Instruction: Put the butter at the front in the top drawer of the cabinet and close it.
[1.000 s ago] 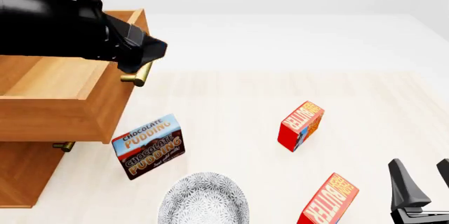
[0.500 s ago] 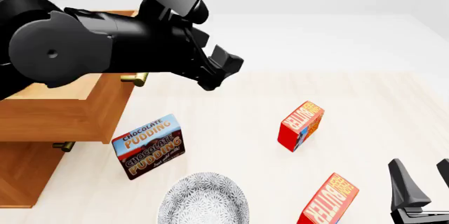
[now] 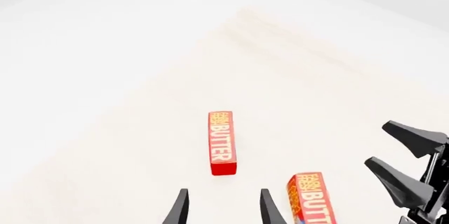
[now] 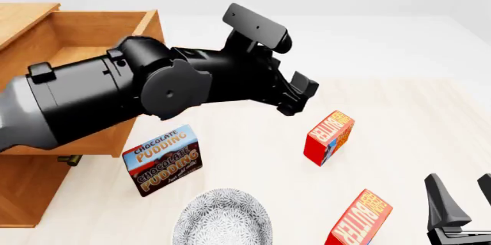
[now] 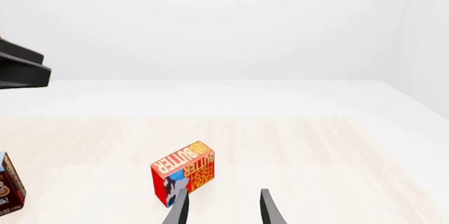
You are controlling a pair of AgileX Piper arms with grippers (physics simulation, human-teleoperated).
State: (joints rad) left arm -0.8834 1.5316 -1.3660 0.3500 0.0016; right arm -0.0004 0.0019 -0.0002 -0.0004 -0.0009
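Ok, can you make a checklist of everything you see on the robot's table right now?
Surface: pale wooden table, white floor beyond.
Job's things: cabinet at the left with its top drawer pulled open; nearer butter and farther butter, both upright on the table.
Clutter: Chocolate Pudding box; patterned bowl.
Grippers: left gripper open, holding nothing, above the table near the farther butter; right gripper open, holding nothing, beside the nearer butter.
Cables: nothing seen.
Surroundings: plain white.
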